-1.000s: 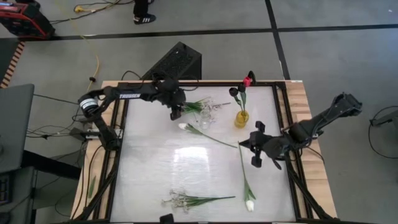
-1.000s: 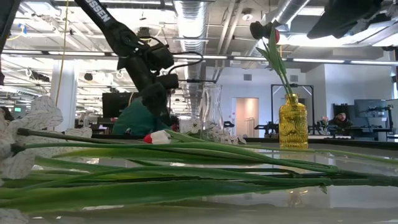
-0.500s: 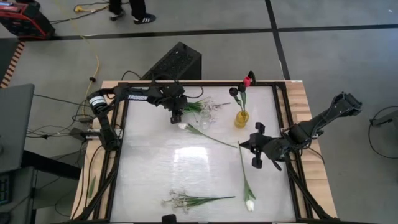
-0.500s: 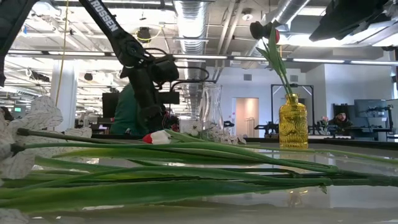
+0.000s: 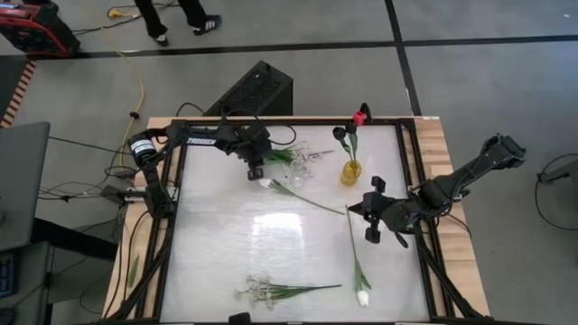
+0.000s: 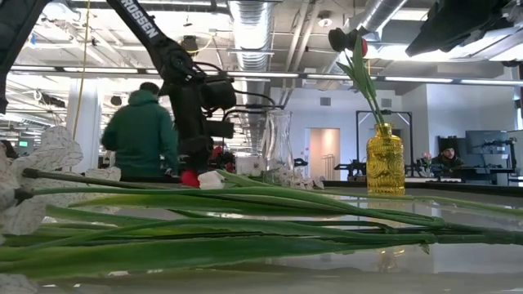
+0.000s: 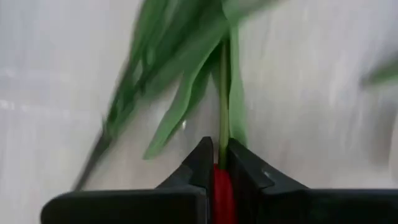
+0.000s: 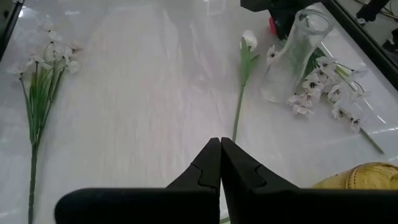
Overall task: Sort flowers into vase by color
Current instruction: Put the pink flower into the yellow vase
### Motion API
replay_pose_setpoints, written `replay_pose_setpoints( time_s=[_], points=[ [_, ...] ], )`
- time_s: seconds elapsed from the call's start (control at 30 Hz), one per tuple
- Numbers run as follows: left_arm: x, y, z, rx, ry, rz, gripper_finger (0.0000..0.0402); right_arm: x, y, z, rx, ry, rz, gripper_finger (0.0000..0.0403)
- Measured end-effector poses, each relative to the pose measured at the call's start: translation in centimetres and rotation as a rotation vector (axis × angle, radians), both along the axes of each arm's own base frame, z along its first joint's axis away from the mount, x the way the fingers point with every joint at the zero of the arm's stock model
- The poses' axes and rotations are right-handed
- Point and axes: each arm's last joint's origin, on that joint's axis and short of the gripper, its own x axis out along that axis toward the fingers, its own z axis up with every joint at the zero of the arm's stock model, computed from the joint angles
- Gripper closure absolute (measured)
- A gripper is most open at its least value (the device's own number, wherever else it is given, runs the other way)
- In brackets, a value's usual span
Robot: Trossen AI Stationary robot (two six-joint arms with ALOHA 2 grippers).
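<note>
White table (image 5: 226,244); left gripper (image 5: 255,171) clamped on red tulip (image 7: 221,186); right gripper (image 5: 371,233) together

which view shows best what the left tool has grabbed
The left wrist view: the left tool is shut on a red tulip just below its bloom. The high view shows only the arm over it; the low view shows a red speck.

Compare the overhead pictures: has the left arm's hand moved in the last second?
Yes, slightly. The left hand has come down beside the clear glass vase, now shut on a red flower's stem.
</note>
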Motion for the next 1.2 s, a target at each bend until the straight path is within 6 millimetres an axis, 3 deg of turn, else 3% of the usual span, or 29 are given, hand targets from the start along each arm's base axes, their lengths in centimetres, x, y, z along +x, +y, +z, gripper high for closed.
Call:
replay_pose_setpoints(
  time_s=[0.37, 0.53, 0.7, 0.83, 1.03, 1.2],
  points=[
    [0.7, -1.4, 3.5, 0.015, 0.259, -0.03, 0.0387, 0.0, 0.0, 0.0, 0.002, -0.001, -0.001, 0.0367],
    [0.2, -2.6, 6.5, 0.078, 0.271, -0.015, 0.0388, 0.0, 0.0, 0.0, 0.007, -0.004, -0.004, 0.0367],
    [-2.0, -4.0, 12.2, 0.139, 0.098, 0.062, 0.0388, 0.1, 0.0, -1.0, 0.007, -0.005, -0.002, 0.0367],
    [-4.6, -6.2, 15.7, 0.123, 0.02, 0.113, 0.0388, 0.5, 0.1, -1.6, -0.001, 0.005, -0.009, 0.0367],
    [-8.2, -9.7, 19.0, 0.022, -0.069, 0.106, 0.0387, 2.1, 0.7, -2.6, -0.07, 0.026, 0.034, 0.0367],
    [-9.6, -12.4, 20.6, -0.06, -0.176, 0.066, 0.0386, 4.0, 1.7, -3.4, -0.166, -0.008, 0.125, 0.0367]
  ],
)
